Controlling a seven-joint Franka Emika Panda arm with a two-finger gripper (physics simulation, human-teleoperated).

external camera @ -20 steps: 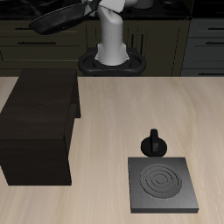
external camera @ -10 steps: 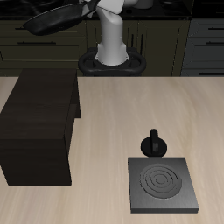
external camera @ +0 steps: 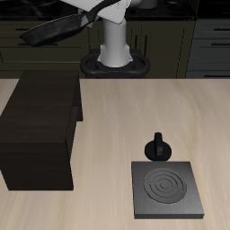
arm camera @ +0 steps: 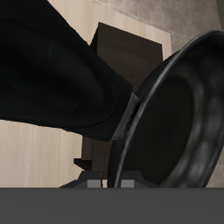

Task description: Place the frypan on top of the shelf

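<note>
The frypan [external camera: 52,30], round and all black, hangs in the air tilted, high above the back end of the shelf [external camera: 40,126]. My gripper [external camera: 92,12] is shut on the rim of its bowl, near the robot's upper body. The shelf is a large dark boxy unit with a flat bare top, standing on the table. In the wrist view the frypan's bowl and rim [arm camera: 179,122] fill much of the picture, the black handle [arm camera: 52,79] runs across it, and part of the shelf [arm camera: 131,44] shows beyond on the light table.
A flat dark square burner plate with concentric rings [external camera: 168,190] lies near the table's front edge. A small black knobbed object [external camera: 158,148] stands just behind it. The robot's base [external camera: 115,63] stands at the table's back.
The frypan has come down a little and tilted more, its bowl now lower toward the shelf. The shelf, plate and knobbed object have not moved.
</note>
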